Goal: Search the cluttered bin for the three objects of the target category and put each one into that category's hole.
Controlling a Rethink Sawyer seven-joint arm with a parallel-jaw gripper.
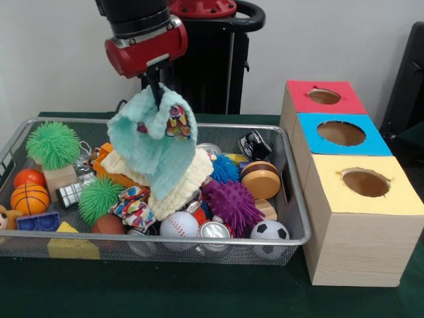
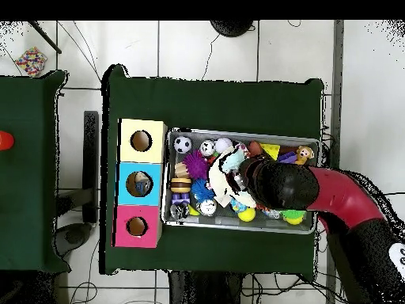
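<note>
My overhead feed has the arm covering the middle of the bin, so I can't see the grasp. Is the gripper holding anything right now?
Observer: Yes. In the front view the gripper is shut on a mint-green cloth, held up above the wire bin.
Operator: Is the cloth clear of the pile?
Observer: Not clearly. Its lower end hangs in front of a cream knitted cloth, and I cannot tell whether they touch.
Operator: Is anything hanging along with it?
Observer: A small multicoloured patterned piece hangs at the cloth's upper edge, just beside the gripper.
</note>
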